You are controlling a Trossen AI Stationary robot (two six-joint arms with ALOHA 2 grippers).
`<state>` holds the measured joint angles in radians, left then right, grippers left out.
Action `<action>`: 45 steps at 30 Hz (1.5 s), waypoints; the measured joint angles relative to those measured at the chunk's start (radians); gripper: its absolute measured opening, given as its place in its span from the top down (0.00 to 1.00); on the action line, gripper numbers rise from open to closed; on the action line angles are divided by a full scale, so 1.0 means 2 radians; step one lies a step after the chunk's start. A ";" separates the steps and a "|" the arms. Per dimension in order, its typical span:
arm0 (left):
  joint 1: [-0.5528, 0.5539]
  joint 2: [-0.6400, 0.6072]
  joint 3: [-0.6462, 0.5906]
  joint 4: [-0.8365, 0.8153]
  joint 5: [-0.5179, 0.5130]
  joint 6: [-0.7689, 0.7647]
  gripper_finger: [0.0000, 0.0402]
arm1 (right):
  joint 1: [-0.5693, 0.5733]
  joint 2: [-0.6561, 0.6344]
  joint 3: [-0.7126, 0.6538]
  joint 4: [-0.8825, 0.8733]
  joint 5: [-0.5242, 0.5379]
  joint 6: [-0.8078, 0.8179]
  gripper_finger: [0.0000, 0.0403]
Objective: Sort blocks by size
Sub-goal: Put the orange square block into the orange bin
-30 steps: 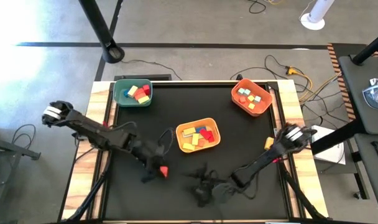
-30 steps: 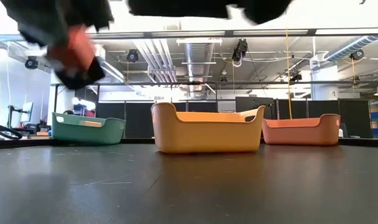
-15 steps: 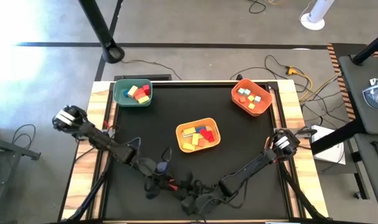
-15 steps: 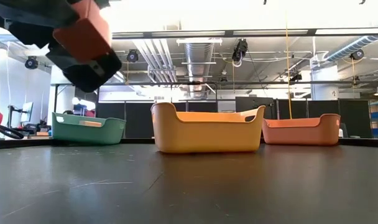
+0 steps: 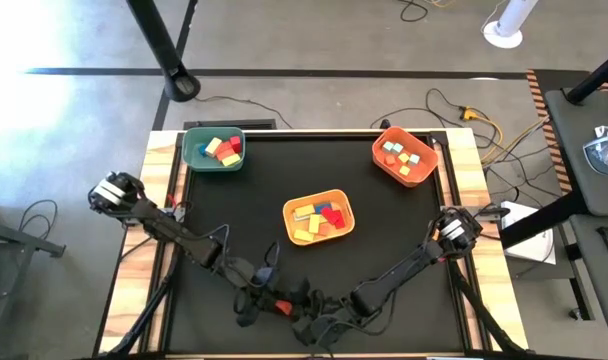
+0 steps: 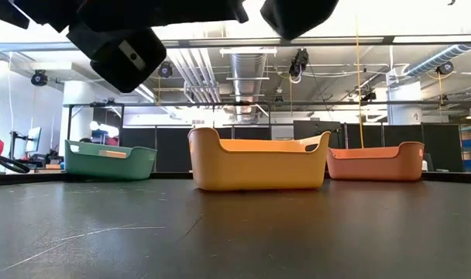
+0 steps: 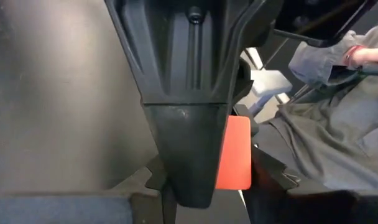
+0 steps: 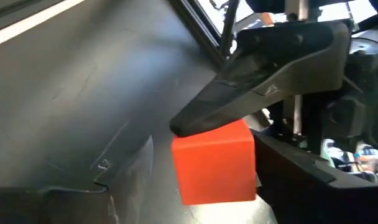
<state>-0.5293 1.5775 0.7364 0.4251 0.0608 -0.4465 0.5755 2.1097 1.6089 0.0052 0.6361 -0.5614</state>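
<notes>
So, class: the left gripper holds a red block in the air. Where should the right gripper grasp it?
The right gripper should probably take the red block by its two bare, flat faces, coming from the side opposite the left gripper, whose finger covers another face.

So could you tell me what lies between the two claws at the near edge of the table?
A red block sits between the left claw and right claw, as both wrist views show.

Red block (image 8: 215, 163) pinched between dark jaws above the table's near edge
</notes>
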 joint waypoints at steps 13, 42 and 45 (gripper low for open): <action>0.000 0.007 0.000 0.010 -0.010 0.006 0.65 | 0.003 0.000 0.001 -0.004 0.028 -0.003 0.68; -0.124 -0.195 -0.142 -0.074 -0.307 0.051 0.25 | -0.283 -0.166 0.156 -0.751 -0.003 0.465 0.68; -0.127 -0.198 -0.142 -0.080 -0.293 0.044 0.25 | -0.389 -0.200 0.084 -0.748 -0.002 0.480 0.68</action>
<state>-0.7828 1.1822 0.4520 0.2642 -0.5258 -0.3579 -0.2022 1.7087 1.7777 -1.4912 0.6323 0.3983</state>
